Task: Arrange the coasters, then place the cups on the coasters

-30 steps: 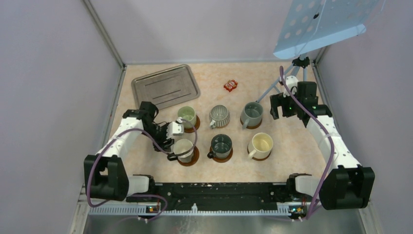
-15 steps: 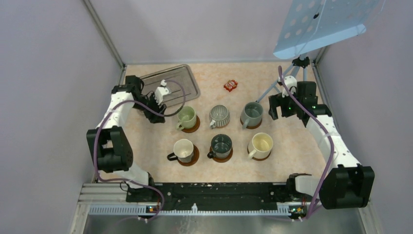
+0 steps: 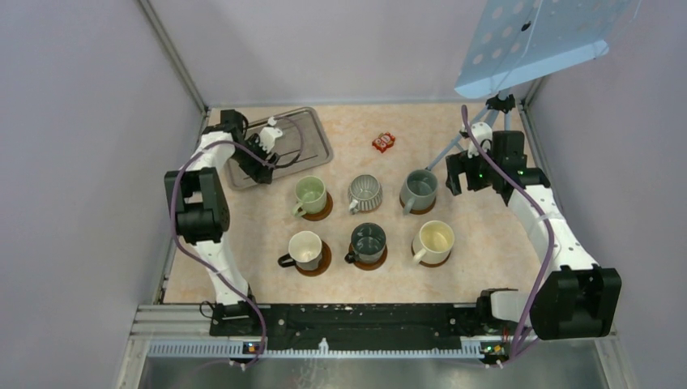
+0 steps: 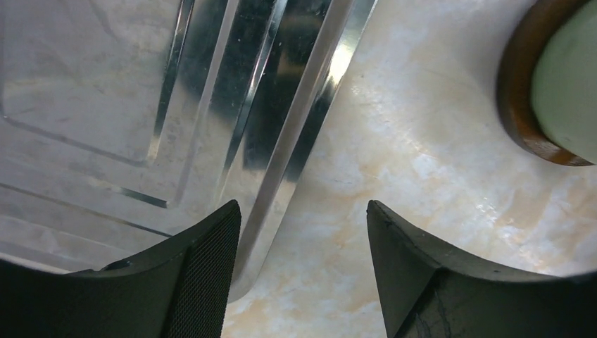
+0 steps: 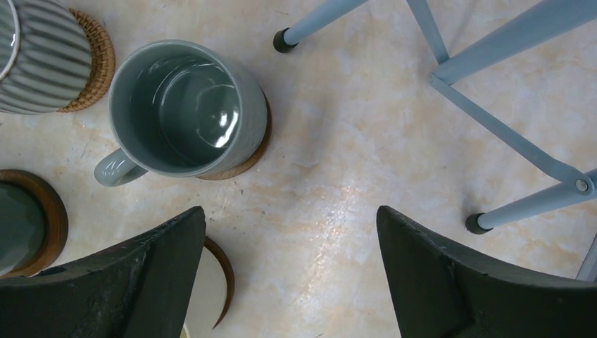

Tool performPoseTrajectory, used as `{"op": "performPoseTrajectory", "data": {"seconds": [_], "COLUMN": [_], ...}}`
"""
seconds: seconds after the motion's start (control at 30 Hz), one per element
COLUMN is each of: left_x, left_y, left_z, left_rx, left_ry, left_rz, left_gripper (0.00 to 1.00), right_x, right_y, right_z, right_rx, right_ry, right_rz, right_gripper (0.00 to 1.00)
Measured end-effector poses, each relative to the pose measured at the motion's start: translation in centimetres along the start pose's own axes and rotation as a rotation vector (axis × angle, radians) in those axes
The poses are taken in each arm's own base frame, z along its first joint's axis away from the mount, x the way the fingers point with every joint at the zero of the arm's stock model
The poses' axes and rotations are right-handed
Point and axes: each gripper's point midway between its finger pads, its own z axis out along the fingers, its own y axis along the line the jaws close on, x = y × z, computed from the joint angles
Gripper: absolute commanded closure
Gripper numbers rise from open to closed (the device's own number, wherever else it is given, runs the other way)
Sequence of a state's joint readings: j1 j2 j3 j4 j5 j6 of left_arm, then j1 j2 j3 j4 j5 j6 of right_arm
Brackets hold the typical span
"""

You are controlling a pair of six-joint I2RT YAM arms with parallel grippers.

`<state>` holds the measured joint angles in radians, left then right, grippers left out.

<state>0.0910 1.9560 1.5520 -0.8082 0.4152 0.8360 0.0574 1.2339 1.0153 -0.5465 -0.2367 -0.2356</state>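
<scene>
Found six cups (image 3: 369, 241) in two rows of three mid-surface (image 3: 486, 243), each seated on its own coaster (image 3: 324, 261). Noted left claw (image 4: 303, 211) released and empty, hovering over rim of metal tray (image 3: 306, 139), at 10 o'clock from pale green cup (image 3: 310, 194). Noted right claw (image 5: 288, 218) released, empty, at 3 o'clock from grey-blue cup (image 5: 184, 105). Logged red packet (image 3: 383, 142) at 12 o'clock of rows.
</scene>
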Motion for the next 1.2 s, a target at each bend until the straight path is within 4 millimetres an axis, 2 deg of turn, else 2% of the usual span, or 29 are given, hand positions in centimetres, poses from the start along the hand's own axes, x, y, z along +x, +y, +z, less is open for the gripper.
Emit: {"op": "performPoseTrajectory", "data": {"seconds": [0.17, 0.33, 0.6, 0.67, 0.77, 0.93, 1.07, 1.2], "left_x": [1.7, 2.9, 3.3, 3.2, 3.7, 5.2, 7.1, 8.3], "left_y": [1.5, 3.0, 2.7, 2.5, 1.6, -0.5, -3.6, -8.0], "left_z": [2.2, 3.8, 3.7, 3.5, 3.0, 1.3, 0.6, 0.2], "left_rx": [-0.031, -0.072, -0.085, -0.09, -0.088, -0.068, -0.002, 0.088], "left_ry": [0.064, 0.113, 0.127, 0.122, 0.123, 0.127, 0.16, 0.197], "left_rz": [-0.007, -0.007, -0.047, -0.057, -0.11, -0.298, -0.477, -0.635], "left_gripper": [0.31, 0.44, 0.82, 0.88, 0.95, 1.0, 1.0, 1.0], "right_x": [0.1, 0.1, 0.2, 0.2, 0.2, 0.2, 0.2, 0.0], "right_y": [-0.1, -0.1, -0.3, -0.4, -0.5, -0.5, -0.5, -0.4], "right_z": [0.1, 0.1, 0.1, 0.1, 0.1, 0.1, 0.0, -0.4], "right_rx": [0.002, 0.006, 0.017, 0.021, 0.024, 0.025, 0.025, 0.028], "right_ry": [0.003, 0.006, 0.009, 0.01, 0.011, 0.01, 0.008, -0.003], "right_rz": [0.001, 0.002, 0.002, 0.002, 0.002, 0.001, -0.003, -0.012], "right_gripper": [0.1, 0.1, 0.1, 0.1, 0.1, 0.1, 0.1, 0.1]}}
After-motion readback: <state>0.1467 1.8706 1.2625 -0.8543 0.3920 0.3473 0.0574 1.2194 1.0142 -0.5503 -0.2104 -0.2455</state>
